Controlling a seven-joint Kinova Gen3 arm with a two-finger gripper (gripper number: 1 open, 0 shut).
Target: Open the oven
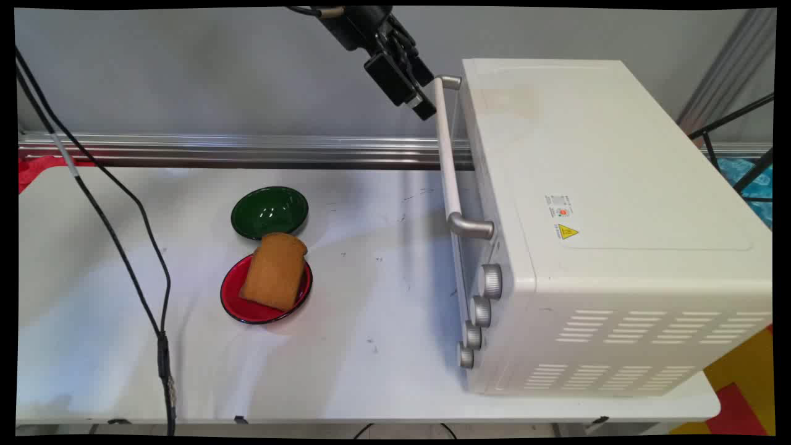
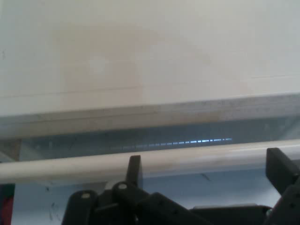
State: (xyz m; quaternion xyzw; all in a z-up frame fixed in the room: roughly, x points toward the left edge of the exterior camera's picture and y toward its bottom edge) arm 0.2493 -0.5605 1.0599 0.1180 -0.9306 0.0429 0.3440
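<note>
The black two-finger pincer hangs released at the far end of the white bar handle of the white boxy toaster oven, its fingers spread along the bar rather than around it; closing here might miss. On the white worktop, well apart, brown toast lies on a red plate near a green bowl; nothing stands between.

Matt white toaster oven with brushed-metal knobs; glossy green bowl and red plate; rough toast.
</note>
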